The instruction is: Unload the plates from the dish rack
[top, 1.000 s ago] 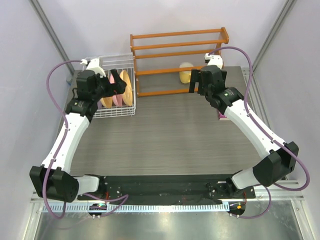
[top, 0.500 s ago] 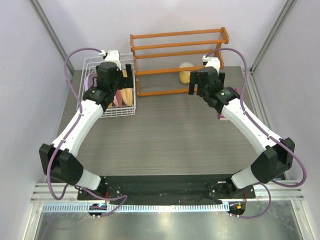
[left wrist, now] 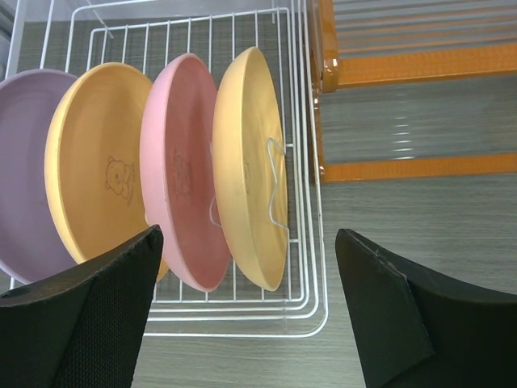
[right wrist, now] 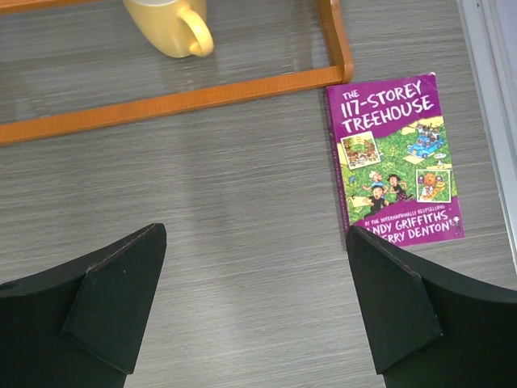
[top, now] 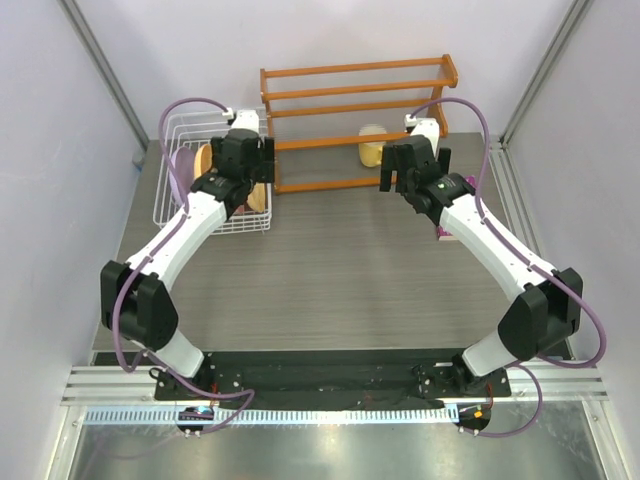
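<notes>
The white wire dish rack (left wrist: 320, 267) holds several plates standing on edge: a lavender one (left wrist: 24, 162) at the left, then a yellow-orange one (left wrist: 97, 153), a pink one (left wrist: 182, 170) and a second yellow-orange one (left wrist: 246, 162). My left gripper (left wrist: 249, 234) is open and empty above the rack's right end, its jaws spread wider than the pink and right yellow plates, touching nothing. In the top view the left gripper (top: 250, 165) covers most of the rack (top: 175, 130). My right gripper (top: 400, 170) is open and empty over bare table; it also shows in the right wrist view (right wrist: 254, 234).
An orange wooden slatted shelf (top: 350, 100) stands right beside the rack, its rail (left wrist: 327, 81) close to the rack's right wall. A yellow mug (right wrist: 166, 24) sits inside it. A purple book (right wrist: 396, 153) lies flat on the table at the right.
My left arm has shifted slightly right, above the rack's right end. My right gripper has shifted only slightly left. Both stay open.
</notes>
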Controlling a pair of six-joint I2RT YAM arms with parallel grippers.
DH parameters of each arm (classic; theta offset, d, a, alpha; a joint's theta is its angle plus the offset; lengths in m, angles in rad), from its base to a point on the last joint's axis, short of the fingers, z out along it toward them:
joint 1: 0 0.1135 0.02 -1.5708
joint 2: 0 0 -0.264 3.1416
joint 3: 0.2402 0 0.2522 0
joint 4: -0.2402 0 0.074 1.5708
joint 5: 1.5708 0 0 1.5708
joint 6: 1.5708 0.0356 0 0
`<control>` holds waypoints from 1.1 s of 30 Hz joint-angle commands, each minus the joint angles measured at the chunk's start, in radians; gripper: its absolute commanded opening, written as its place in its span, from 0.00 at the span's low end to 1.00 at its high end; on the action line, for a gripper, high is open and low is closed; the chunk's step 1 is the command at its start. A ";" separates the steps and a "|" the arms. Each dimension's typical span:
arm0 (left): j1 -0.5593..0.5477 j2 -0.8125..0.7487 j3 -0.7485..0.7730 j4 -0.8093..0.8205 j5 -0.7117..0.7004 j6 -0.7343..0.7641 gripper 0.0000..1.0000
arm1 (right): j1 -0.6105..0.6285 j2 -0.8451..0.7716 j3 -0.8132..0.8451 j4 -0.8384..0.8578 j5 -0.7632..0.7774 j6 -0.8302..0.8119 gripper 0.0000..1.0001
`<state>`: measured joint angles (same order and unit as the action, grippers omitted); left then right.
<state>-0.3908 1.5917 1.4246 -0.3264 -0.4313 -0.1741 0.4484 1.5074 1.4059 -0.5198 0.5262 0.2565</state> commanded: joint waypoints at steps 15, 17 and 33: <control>-0.034 0.135 0.045 0.093 -0.204 0.033 0.38 | -0.053 0.011 -0.028 0.020 0.018 -0.019 1.00; -0.036 0.148 0.054 0.084 -0.228 0.038 0.33 | -0.054 0.017 -0.028 0.020 0.017 -0.019 1.00; -0.128 0.186 0.109 0.101 -0.486 0.157 0.00 | -0.062 0.037 -0.028 0.018 0.024 -0.022 1.00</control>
<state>-0.4667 1.7840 1.4746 -0.2832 -0.8249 -0.0814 0.3901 1.5455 1.3743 -0.5190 0.5365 0.2420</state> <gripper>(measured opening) 0.028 0.996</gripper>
